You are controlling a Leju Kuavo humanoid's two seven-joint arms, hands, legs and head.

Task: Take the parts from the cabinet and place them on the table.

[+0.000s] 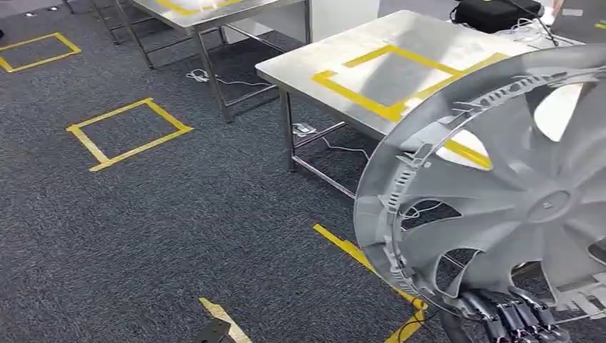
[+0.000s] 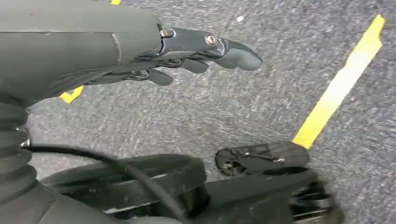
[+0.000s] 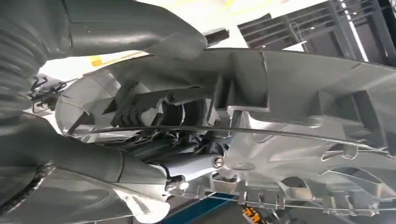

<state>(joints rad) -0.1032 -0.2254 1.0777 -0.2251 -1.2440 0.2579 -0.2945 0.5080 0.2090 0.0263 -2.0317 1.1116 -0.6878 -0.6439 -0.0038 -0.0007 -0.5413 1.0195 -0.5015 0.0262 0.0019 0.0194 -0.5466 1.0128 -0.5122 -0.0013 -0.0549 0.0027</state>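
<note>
Robot's right hand grips a grey wheel cover by its lower rim.
The cover is held upright just before the taped steel table; the left hand hangs above carpet, apparently holding nothing, fingers loosely extended.

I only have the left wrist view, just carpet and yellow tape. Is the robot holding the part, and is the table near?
Observer: Yes. The right hand grips the grey wheel cover at its lower rim, in the head view.
Operator: How are the fingers placed on it?
Observer: The right wrist view shows the fingers hooked over the rim from inside, with the thumb on the other side.
Operator: And the table?
Observer: A steel table stands ahead, marked with a yellow tape outline. The cover is in front of its near corner.
</note>
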